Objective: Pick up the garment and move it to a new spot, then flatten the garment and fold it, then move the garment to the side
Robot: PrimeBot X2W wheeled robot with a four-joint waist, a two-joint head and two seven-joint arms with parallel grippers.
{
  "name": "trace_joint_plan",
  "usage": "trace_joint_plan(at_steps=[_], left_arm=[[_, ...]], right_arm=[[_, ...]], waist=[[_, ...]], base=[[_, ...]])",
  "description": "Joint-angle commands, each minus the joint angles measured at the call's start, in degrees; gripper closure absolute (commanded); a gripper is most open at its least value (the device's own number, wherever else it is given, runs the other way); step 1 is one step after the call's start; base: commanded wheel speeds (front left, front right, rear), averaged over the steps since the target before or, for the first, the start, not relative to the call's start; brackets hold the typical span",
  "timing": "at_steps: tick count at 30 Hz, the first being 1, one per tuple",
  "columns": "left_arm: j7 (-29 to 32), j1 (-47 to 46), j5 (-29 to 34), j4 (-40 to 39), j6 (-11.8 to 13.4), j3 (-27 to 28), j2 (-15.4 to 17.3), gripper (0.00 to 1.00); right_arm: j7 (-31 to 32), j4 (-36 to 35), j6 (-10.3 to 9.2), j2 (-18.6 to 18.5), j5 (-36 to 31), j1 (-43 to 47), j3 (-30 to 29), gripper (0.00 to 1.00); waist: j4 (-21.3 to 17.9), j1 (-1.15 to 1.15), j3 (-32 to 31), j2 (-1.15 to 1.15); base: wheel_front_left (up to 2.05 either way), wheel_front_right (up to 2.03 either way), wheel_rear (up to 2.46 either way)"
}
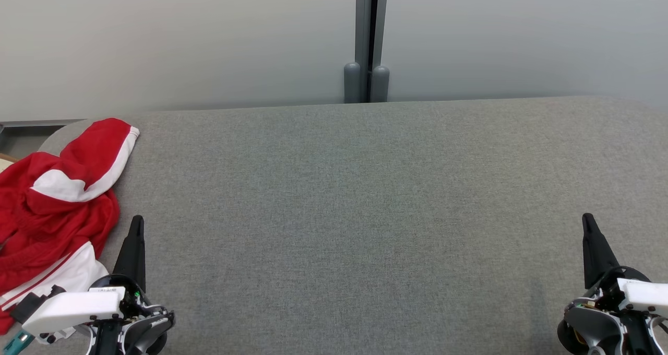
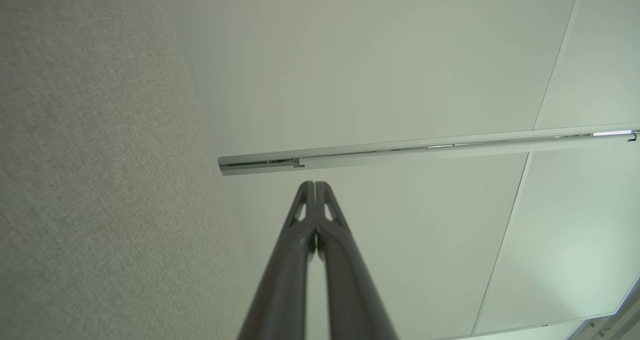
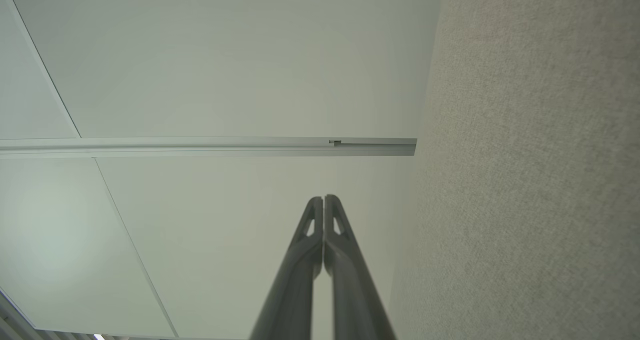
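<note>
Head view: left pincer (image 1: 136, 225) carries a tiny, illegible label (image 1: 107, 290).

garment (image 1: 55, 209) on table's (image 1: 365, 214) left edge

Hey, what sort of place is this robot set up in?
Likely a lab or office test room: a wide table covered in grey fabric, plain pale wall panels joined by a grey post behind it, and a red and white garment heaped at the table's left end.
</note>
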Motion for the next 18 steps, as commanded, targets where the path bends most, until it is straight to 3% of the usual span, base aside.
trace_joint_plan(at_steps=[1, 3, 4, 11, 18], left_arm=[[0.11, -0.86, 0.09, 0.08, -0.16, 0.12, 0.14, 1.0], [0.11, -0.86, 0.08, 0.08, -0.16, 0.12, 0.14, 1.0], [-0.01, 0.1, 0.0, 0.15, 0.0, -0.01, -0.02, 0.0], [-1.24, 1.88, 0.62, 0.9, 0.05, -1.31, -0.48, 0.0], [-2.96, 2.19, 5.48, 0.55, 0.09, -1.52, -0.42, 0.0]], right_arm=[[0.11, 0.05, 0.0, -0.06, -0.31, -0.63, 0.05, 1.0], [0.11, 0.05, 0.0, -0.06, -0.31, -0.63, 0.05, 1.0], [0.0, 0.15, 0.01, 0.01, 0.02, 0.11, 0.0, 0.0], [-1.15, 1.11, 0.0, 0.38, -0.01, 1.47, 1.1, 0.0], [-2.96, 1.55, 0.0, -0.14, -4.34, 1.21, 3.04, 0.0]], waist=[[0.0, 0.0, 0.0, 0.0], [0.0, 0.0, 0.0, 0.0], [0.0, 0.0, 0.0, 0.0], [-0.03, 0.0, 0.03, 0.0], [-0.07, 0.0, 0.14, 0.0]], base=[[0.0, 0.0, 0.0], [0.0, 0.0, 0.0], [0.0, 0.0, 0.0], [0.0, 0.0, 0.0], [0.0, 0.0, 0.0]])
